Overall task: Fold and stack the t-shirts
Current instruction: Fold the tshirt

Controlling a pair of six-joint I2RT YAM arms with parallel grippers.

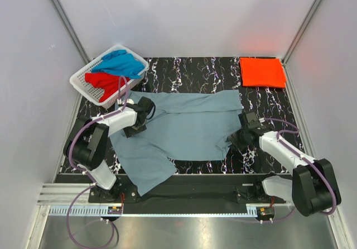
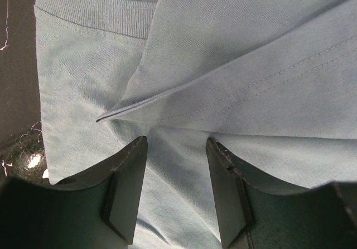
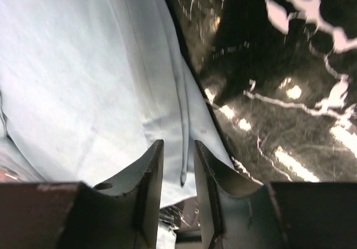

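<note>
The dull grey-blue t-shirt (image 1: 184, 129) lies spread over the middle of the table, its top part folded down and one sleeve reaching the near edge. My left gripper (image 1: 139, 119) is open just above the shirt's left side near the collar (image 2: 95, 14), with cloth (image 2: 234, 65) under the fingers (image 2: 125, 187). My right gripper (image 1: 237, 137) is at the shirt's right edge, jaws a little apart, and a thin fold of the hem (image 3: 183, 148) runs between them without being pinched. The orange-red shirt (image 1: 262, 71) lies folded at the back right. The bright blue shirt (image 1: 120, 63) and the red shirt (image 1: 106, 82) are in the basket.
The white slotted basket (image 1: 83, 81) stands at the back left, close behind the left arm. The black marbled tabletop (image 1: 195, 70) shows behind the shirt and beside the right gripper (image 3: 279, 92). White walls enclose the table on three sides.
</note>
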